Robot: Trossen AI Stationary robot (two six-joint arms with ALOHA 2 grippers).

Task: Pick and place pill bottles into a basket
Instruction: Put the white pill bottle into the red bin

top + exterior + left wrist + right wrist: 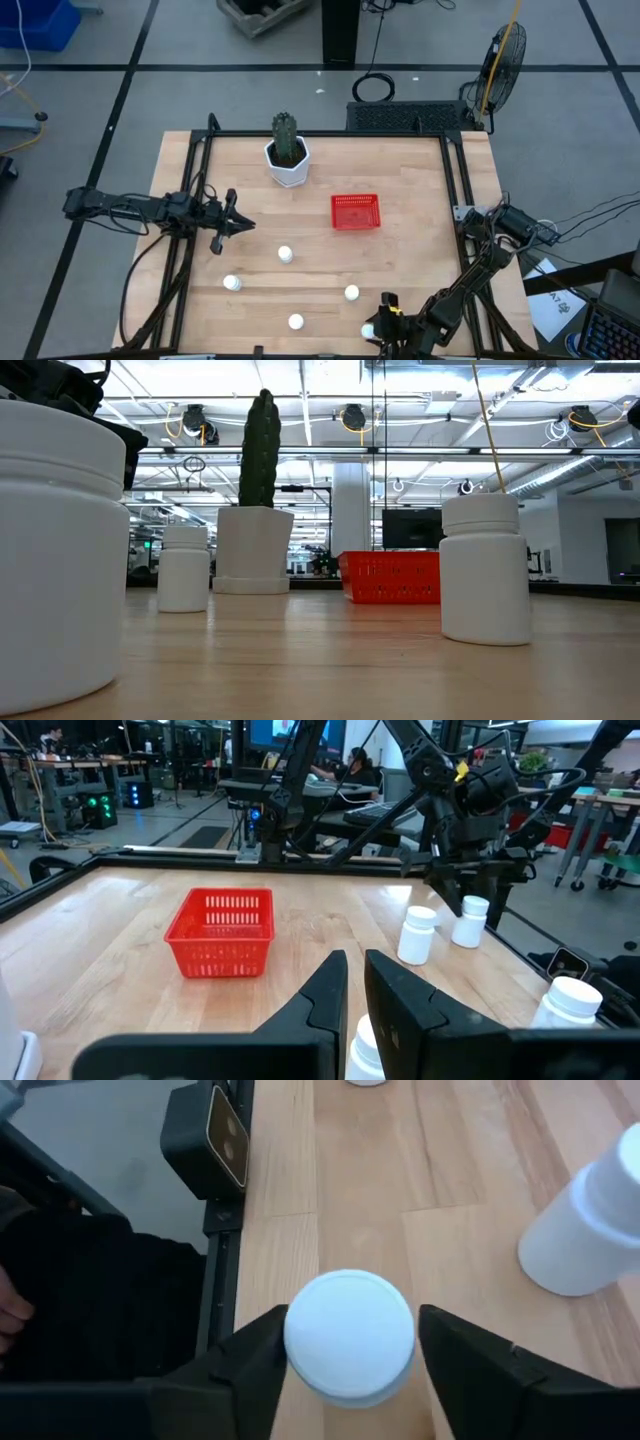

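At the bottom of the high view, the right gripper [372, 327] has its fingers open around a pill bottle [349, 1337], not squeezing yet. Next: pinch, lift, carry to the red basket [355, 212] mid-table.

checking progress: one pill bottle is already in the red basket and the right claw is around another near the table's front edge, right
Not quite. The high view shows the red basket empty; all five pill bottles still stand on the table. The rest holds: the right claw straddles a pill bottle near the table's front edge.
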